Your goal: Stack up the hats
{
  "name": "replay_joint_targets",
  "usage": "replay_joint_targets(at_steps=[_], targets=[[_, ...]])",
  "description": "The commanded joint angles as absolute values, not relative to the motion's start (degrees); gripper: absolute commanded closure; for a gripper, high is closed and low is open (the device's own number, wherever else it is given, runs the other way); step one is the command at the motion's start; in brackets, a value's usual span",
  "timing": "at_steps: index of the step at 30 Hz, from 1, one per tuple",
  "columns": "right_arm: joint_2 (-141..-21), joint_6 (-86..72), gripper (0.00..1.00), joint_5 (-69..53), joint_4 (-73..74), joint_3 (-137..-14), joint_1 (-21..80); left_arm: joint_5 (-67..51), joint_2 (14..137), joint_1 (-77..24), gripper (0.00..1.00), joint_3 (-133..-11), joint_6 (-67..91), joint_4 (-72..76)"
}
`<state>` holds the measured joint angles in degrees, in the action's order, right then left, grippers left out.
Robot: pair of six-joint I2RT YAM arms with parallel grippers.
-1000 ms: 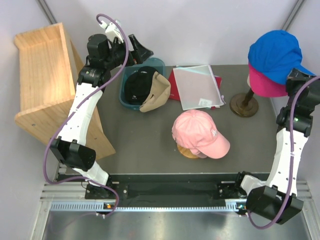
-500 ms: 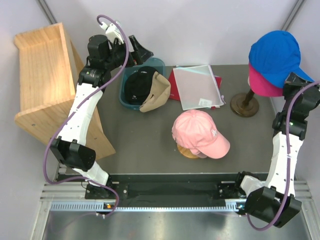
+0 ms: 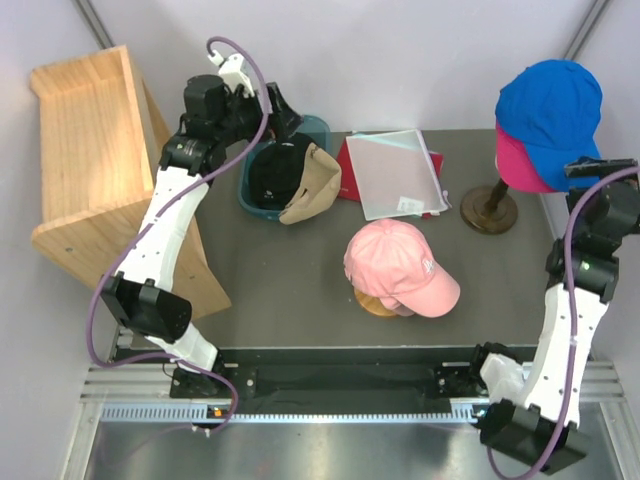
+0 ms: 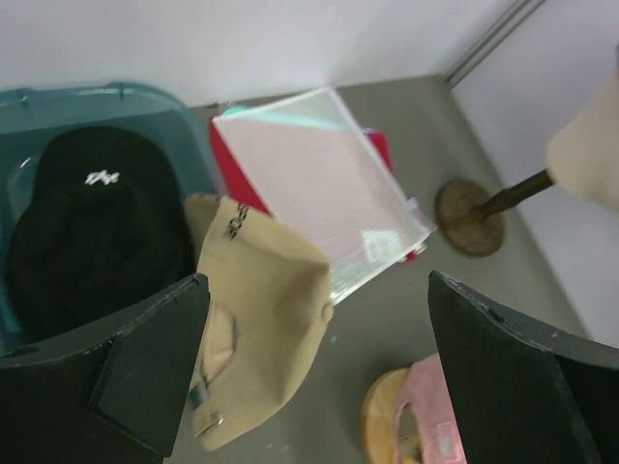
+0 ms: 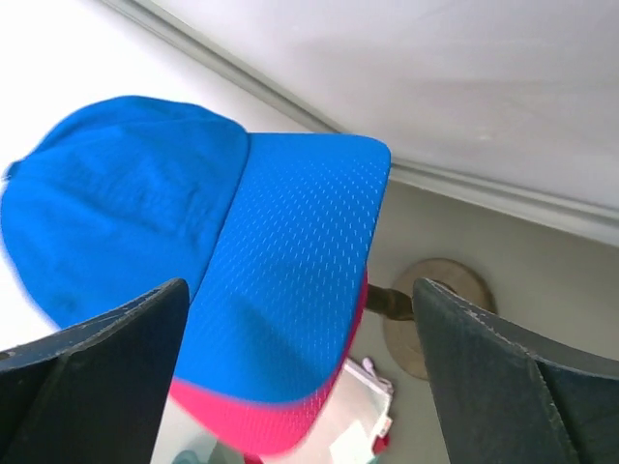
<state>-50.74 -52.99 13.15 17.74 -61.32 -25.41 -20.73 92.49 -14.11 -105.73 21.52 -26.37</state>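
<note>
On the black cap [image 4: 92, 222] — white stitching, unreadable; left pincer [image 4: 317, 324], right pincer [image 5: 300, 314] spread wide.

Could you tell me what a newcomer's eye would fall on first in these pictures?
The bright blue cap stacked on the magenta cap, raised on a stand at the far right, stands out most. Next comes the light pink cap near the middle of the table, then the black cap in the teal bin at the far left, the tan cap spilling over its rim.
</note>
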Motion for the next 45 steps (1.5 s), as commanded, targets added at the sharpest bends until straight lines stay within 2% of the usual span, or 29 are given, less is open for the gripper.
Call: replay_joint_targets(at_steps=[1, 7, 14, 23, 26, 29, 30, 31, 40, 43, 45], targets=[[-43.69, -47.03, 0.01, 18.01, 22.76, -65.04, -25.93, -11.89, 91.05, -18.53, 0.01, -106.17, 11.00, -32.60], [-40.17, -42.90, 0.01, 21.27, 29.00, -67.76, -25.93, -8.43, 95.09, -24.43, 0.02, -103.37, 8.44, -34.28], [-39.72, -42.45, 0.01, 18.55, 29.36, -69.26, -25.93, -13.08, 98.43, -25.58, 0.05, -93.36, 10.63, -27.44], [-41.84, -42.63, 0.02, 14.07, 28.39, -70.66, -25.93, -19.33, 103.88, -25.58, 0.14, -91.50, 15.20, -18.38], [-41.92, -42.89, 0.04, 12.31, 27.86, -71.10, -25.84, -21.00, 106.17, -25.58, 0.25, -91.67, 15.99, -16.97], [-42.01, -42.89, 0.06, 9.94, 26.99, -71.63, -25.93, -22.85, 107.84, -25.58, 0.59, -93.42, 17.05, -16.96], [-41.92, -42.89, 0.07, 8.10, 26.55, -71.72, -25.93, -23.11, 108.02, -25.58, 0.89, -94.38, 17.40, -18.01], [-42.10, -42.72, 0.08, 7.22, 26.28, -72.24, -25.93, -22.51, 107.76, -25.58, 0.99, -96.57, 18.27, -18.63], [-44.99, -45.96, 0.11, -8.77, 14.69, -76.89, -24.70, -21.44, 98.27, -24.70, 1.00, -108.36, 24.24, -20.49], [-48.85, -47.63, 0.11, -16.86, 9.08, -77.43, -21.46, -28.37, 94.58, -22.33, 1.00, -106.45, 32.21, -11.11], [-51.40, -47.99, 0.10, -17.58, 7.30, -77.60, -13.13, -34.79, 92.30, -20.13, 1.00, -104.69, 38.03, -0.48]])
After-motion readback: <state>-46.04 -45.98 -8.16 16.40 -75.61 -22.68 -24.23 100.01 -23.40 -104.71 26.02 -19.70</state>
